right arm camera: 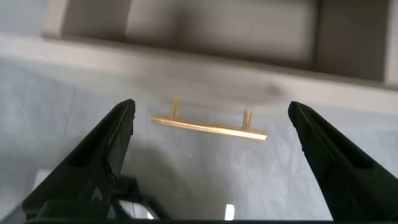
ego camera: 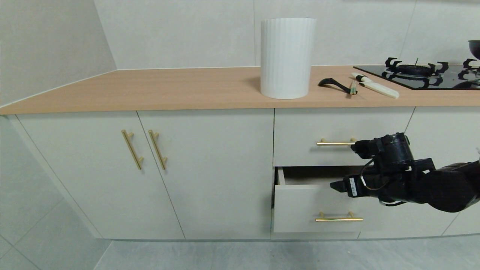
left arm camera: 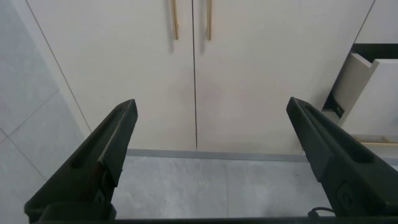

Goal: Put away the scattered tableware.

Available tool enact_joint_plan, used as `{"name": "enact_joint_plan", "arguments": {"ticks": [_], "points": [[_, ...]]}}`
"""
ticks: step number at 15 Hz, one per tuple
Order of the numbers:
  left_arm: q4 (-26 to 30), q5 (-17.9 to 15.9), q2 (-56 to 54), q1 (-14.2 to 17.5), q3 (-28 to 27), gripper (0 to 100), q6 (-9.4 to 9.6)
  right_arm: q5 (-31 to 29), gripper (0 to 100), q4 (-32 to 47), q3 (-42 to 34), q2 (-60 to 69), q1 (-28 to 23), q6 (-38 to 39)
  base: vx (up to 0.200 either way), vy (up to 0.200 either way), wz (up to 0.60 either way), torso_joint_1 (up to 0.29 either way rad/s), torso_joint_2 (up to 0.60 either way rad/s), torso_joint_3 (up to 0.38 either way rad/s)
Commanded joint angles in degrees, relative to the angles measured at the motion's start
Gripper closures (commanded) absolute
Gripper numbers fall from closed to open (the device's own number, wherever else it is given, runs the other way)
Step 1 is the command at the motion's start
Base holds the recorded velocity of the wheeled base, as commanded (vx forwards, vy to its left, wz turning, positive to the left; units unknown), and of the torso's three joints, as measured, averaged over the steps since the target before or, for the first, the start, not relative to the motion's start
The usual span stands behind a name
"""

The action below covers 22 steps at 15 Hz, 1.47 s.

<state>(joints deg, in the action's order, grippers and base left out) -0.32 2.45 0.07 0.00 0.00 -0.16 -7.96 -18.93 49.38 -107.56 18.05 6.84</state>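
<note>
The pale, flat-fronted cabinet (ego camera: 210,172) runs wide under a smooth wooden counter (ego camera: 168,88). Its double doors (left arm camera: 249,74) carry slim gold bar handles. Its lower drawer (ego camera: 300,202) stands partly pulled out, dark inside. My right gripper (ego camera: 339,185) hangs at that drawer's top edge; whether it touches I cannot tell. Its black fingers (right arm camera: 112,149) are spread wide with nothing between them, the drawer's gold handle (right arm camera: 210,128) lying beyond the gap. My left gripper (left arm camera: 211,106) faces the closed doors, fingers (left arm camera: 109,149) equally far apart and empty. On the counter stands a tall white ribbed canister (ego camera: 287,58), with a black glass hob (ego camera: 416,77) off to the right. Between them lie the white knife (ego camera: 375,87), the black spoon (ego camera: 332,83) and the chopsticks (ego camera: 353,88) just beside it.
</note>
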Motion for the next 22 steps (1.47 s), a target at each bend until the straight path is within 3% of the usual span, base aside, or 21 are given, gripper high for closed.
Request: {"name": "enact_joint_plan", "arguments": {"ticks": [1,4,9,22], "points": [[0.0,0.0,0.0,0.0,0.0,0,-0.02,-1.4,0,-3.3,-0.2,-3.0,0.1,0.0,0.0,0.0,0.0,0.0,0.0,0.0],[0.0,0.0,0.0,0.0,0.0,0,-0.02,-4.9,0,-12.6,-0.6,-9.8,0.1,0.1,0.0,0.0,0.0,0.0,0.0,0.0],[0.0,0.0,0.0,0.0,0.0,0,-0.02,-5.2,0,-18.7,-0.3,-13.7,-0.2,0.5,0.0,0.0,0.0,0.0,0.0,0.0],[0.0,0.0,0.0,0.0,0.0,0,-0.02,-5.0,0,-16.1,-1.7,-11.0,-0.3,0.3,0.0,0.0,0.0,0.0,0.0,0.0]]}}
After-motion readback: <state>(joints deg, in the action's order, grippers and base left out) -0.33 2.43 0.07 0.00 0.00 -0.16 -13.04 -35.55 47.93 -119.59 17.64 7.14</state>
